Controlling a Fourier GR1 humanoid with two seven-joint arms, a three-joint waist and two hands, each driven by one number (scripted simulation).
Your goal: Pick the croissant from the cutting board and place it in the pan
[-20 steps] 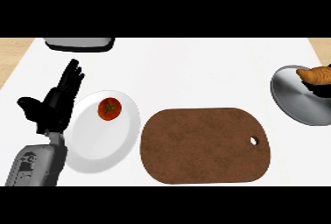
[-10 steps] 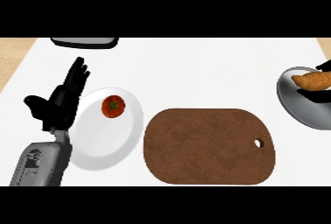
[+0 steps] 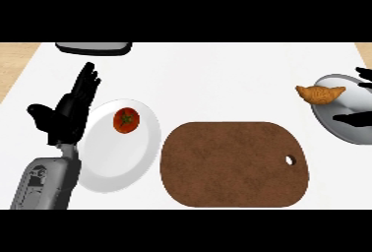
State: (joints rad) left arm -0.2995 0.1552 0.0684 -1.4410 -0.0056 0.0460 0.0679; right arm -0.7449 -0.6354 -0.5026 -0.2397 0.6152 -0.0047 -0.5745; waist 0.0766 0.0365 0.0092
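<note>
The golden-brown croissant (image 3: 320,93) lies at the left rim of the grey pan (image 3: 347,129) at the view's right edge. Only black parts of my right hand (image 3: 363,75) show there: fingers above the croissant and the thumb lower down over the pan, spread apart and not touching the croissant. The brown cutting board (image 3: 232,165) in the middle has nothing on it. At the left, my left hand (image 3: 67,112) rests open with its fingers up, beside the white plate.
A white plate (image 3: 116,157) with a red tomato (image 3: 126,121) lies left of the board. A dark tray-like object (image 3: 94,48) shows at the counter's far edge. The wooden floor shows past the counter's left side.
The croissant has moved left, from the right edge to the pan's left rim. The right hand's fingers and thumb now show apart from it. The left hand stays where it was.
</note>
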